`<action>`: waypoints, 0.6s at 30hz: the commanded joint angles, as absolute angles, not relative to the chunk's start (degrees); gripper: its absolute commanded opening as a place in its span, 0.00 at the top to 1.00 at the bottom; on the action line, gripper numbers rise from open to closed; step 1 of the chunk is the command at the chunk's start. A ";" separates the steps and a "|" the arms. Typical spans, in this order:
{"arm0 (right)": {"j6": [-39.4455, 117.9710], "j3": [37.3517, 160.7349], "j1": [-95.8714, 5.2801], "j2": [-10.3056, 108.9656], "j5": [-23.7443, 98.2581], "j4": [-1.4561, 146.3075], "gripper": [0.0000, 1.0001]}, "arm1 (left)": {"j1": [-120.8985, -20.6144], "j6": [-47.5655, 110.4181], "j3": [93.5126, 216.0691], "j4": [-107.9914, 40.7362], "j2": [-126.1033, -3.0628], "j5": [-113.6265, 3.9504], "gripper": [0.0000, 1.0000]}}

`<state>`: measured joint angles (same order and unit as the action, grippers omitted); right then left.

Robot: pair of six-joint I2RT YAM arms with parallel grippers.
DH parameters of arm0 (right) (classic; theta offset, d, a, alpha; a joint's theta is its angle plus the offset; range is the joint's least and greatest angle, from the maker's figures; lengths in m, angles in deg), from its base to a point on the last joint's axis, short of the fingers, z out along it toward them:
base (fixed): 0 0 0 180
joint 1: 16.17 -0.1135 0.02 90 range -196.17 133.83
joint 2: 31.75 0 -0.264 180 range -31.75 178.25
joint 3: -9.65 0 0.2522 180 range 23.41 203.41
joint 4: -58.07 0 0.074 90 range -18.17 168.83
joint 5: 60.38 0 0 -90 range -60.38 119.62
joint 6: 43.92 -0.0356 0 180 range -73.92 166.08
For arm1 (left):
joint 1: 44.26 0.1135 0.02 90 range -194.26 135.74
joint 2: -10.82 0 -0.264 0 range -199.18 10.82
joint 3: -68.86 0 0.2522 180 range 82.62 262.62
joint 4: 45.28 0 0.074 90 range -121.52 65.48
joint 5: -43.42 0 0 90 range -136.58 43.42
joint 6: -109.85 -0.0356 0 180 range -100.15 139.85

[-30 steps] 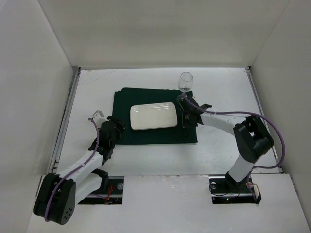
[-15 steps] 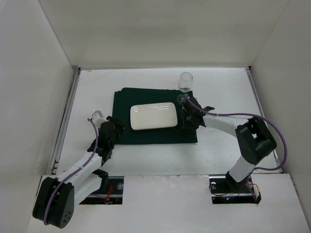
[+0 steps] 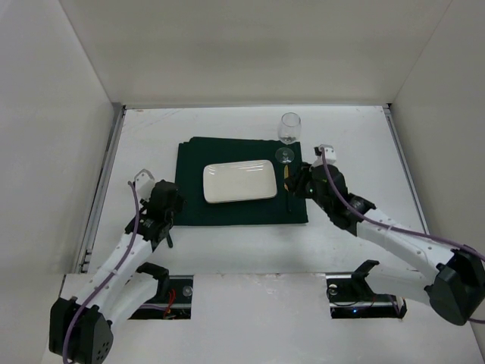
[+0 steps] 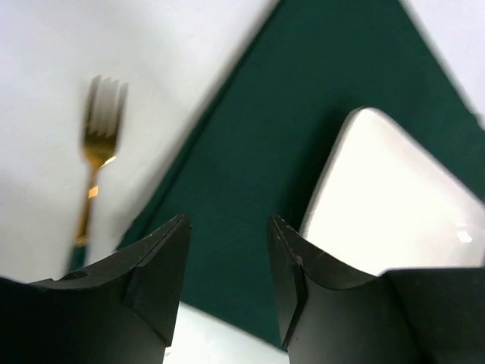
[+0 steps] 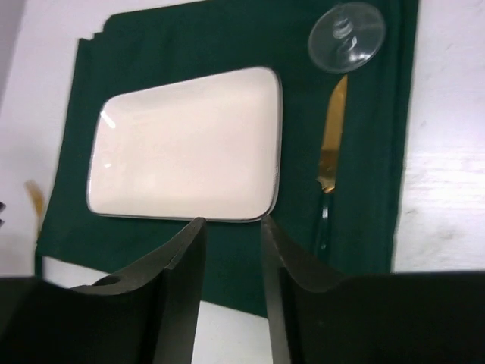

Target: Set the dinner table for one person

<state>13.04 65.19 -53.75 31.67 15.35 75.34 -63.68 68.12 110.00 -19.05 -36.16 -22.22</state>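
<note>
The dinner table [image 3: 356, 129] is the wide white top that lies under both arms and stretches away on every side of the two grippers. A dark green cloth [image 3: 242, 214] lies flat on it, between the two grippers and reaching ahead of both.

A white rectangular plate [image 3: 239, 180] rests on the middle of the cloth. It is straight ahead of the right gripper's fingers in that wrist's view, and ahead and to the right of the left gripper's fingers in the other.

The left gripper [image 4: 227, 224] hangs over the near left corner of the cloth. Its jaws stand well apart and there is nothing between them. The right gripper [image 5: 232, 221] hovers over the near right part of the cloth, just short of the plate's edge. Its jaws are parted by a narrower gap and likewise grip nothing.

A clear wine glass [image 3: 289, 127] stands upright ahead and to the right of the right gripper, its foot on the far right corner of the cloth. A knife [image 5: 330, 163] with a gold blade and a dark handle lies on the cloth just right of the plate, beyond the right finger. Its tip reaches the foot of the glass, and whether they touch I cannot tell.

A gold fork [image 4: 95, 163] lies on the bare table ahead and left of the left gripper, just off the cloth's edge, tines pointing away.
</note>
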 commanded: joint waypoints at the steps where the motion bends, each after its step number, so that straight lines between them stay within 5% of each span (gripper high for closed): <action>1: 11.10 59.28 -56.99 29.78 11.69 61.92 0.70 | -62.58 69.76 112.59 -0.35 -34.53 -20.74 0.57; 5: 12.76 57.08 -58.49 29.60 12.21 58.48 0.77 | -61.61 72.84 112.68 4.42 -34.52 -21.18 0.58; 18: 12.24 53.03 -59.01 29.07 14.50 54.52 0.64 | -61.97 76.98 110.83 7.41 -41.12 -19.42 0.58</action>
<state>12.56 53.12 -58.56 29.44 14.00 59.40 -62.15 76.14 110.76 5.03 -40.49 -19.94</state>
